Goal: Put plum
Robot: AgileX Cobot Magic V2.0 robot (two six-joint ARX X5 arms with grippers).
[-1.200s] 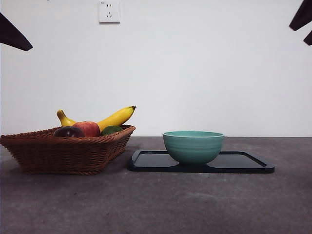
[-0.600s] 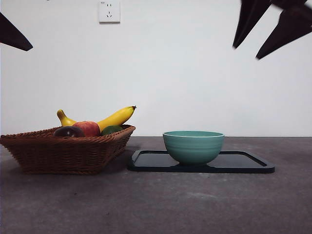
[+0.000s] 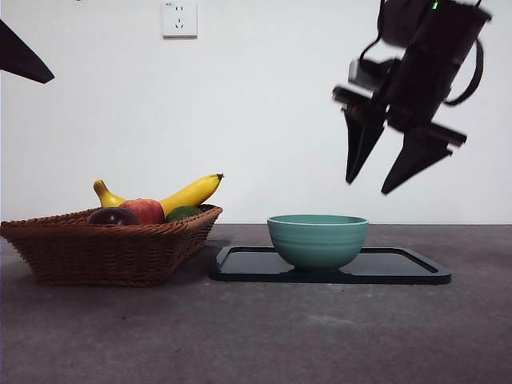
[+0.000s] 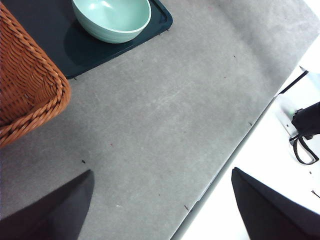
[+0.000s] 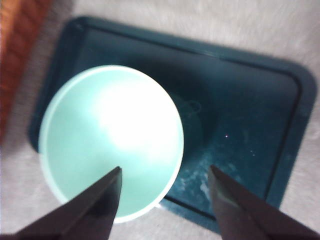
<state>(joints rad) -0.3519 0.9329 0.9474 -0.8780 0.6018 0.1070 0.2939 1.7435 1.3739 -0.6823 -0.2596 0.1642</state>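
The dark purple plum (image 3: 113, 216) lies in the wicker basket (image 3: 108, 252) at the left, next to a red apple (image 3: 144, 210). My right gripper (image 3: 370, 186) is open and empty, high in the air above the right side of the green bowl (image 3: 317, 239); in its wrist view the gripper (image 5: 165, 172) hangs over the bowl (image 5: 110, 140) and the dark tray (image 5: 250, 125). My left gripper (image 4: 160, 175) is open and empty, high over the bare table, far from the basket corner (image 4: 25, 95). It shows only as a black tip (image 3: 22, 58) at the upper left.
The basket also holds a banana (image 3: 188, 194) and a green fruit (image 3: 183, 213). The bowl stands on a dark tray (image 3: 400, 264) right of the basket. The left wrist view shows the bowl (image 4: 111, 19), the tray (image 4: 65, 45) and the table's edge (image 4: 225, 170).
My right gripper has come down from the upper right corner and moved left, and now hangs above the bowl. The left arm and the fruit have not moved.
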